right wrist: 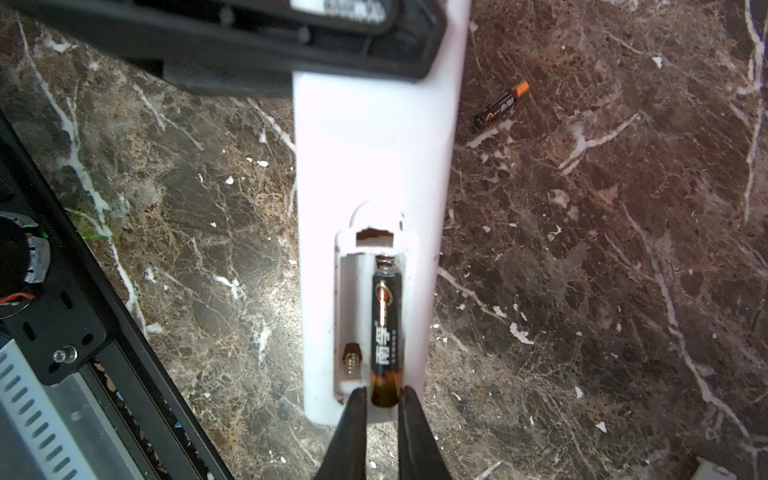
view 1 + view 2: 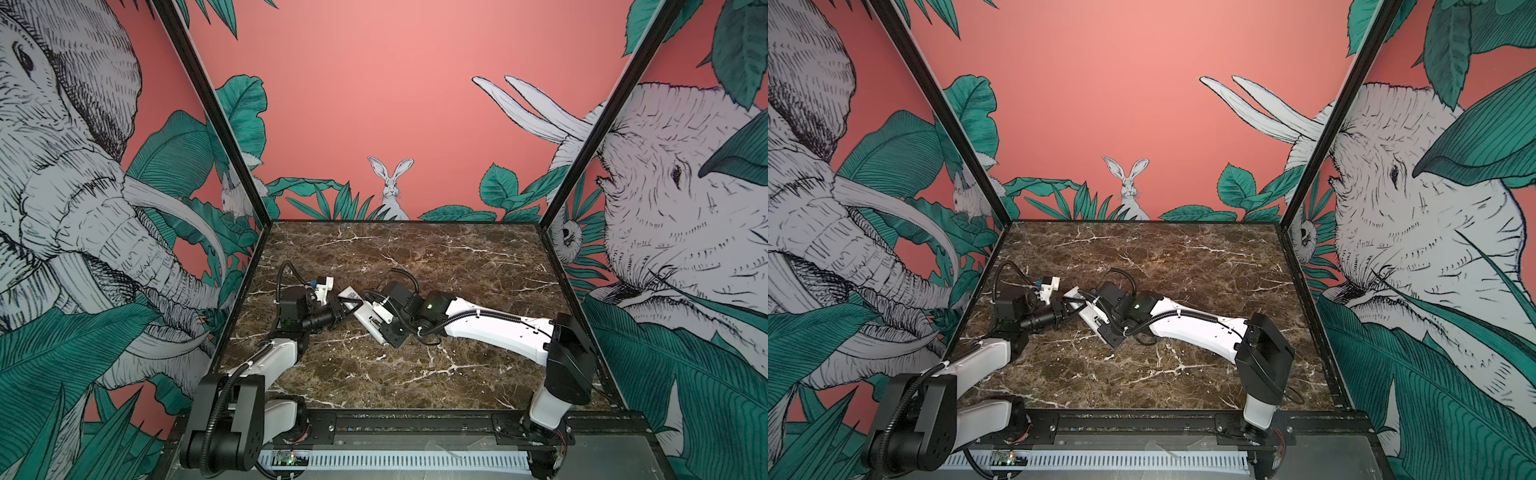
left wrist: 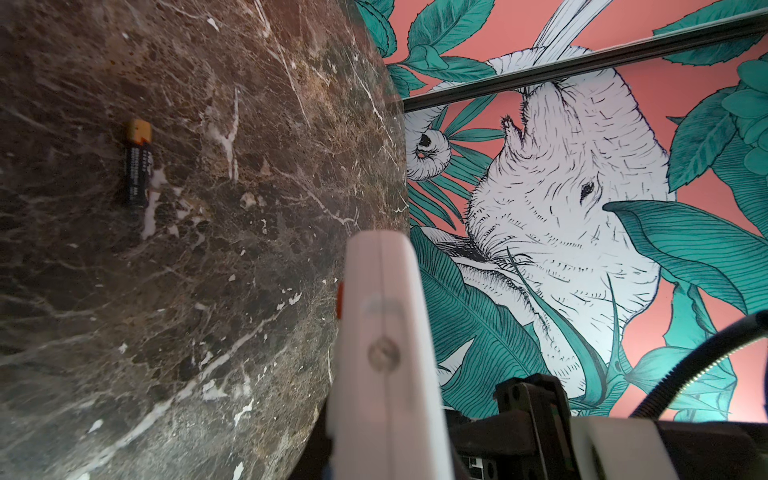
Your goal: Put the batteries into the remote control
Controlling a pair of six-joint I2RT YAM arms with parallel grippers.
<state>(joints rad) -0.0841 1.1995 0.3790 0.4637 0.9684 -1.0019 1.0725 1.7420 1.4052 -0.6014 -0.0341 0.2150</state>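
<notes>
The white remote control [image 1: 374,158] is held off the marble table with its back up and its battery compartment open. My left gripper [image 2: 343,311] is shut on its far end. One battery [image 1: 386,324], black with an orange end, lies in one slot. My right gripper [image 1: 383,392] is closed on that orange end, one fingertip on each side. The slot beside it is empty and its spring [image 1: 351,361] shows. A second battery [image 1: 500,104] lies loose on the table beyond the remote, and the left wrist view shows this loose battery [image 3: 137,166] too. In both top views the remote [image 2: 1090,316] spans between the two grippers.
The black front rail [image 1: 62,332] runs along the table's near edge, close to the remote. A corner of a small white piece [image 1: 710,471] lies on the marble by my right gripper. Printed walls enclose the table on three sides.
</notes>
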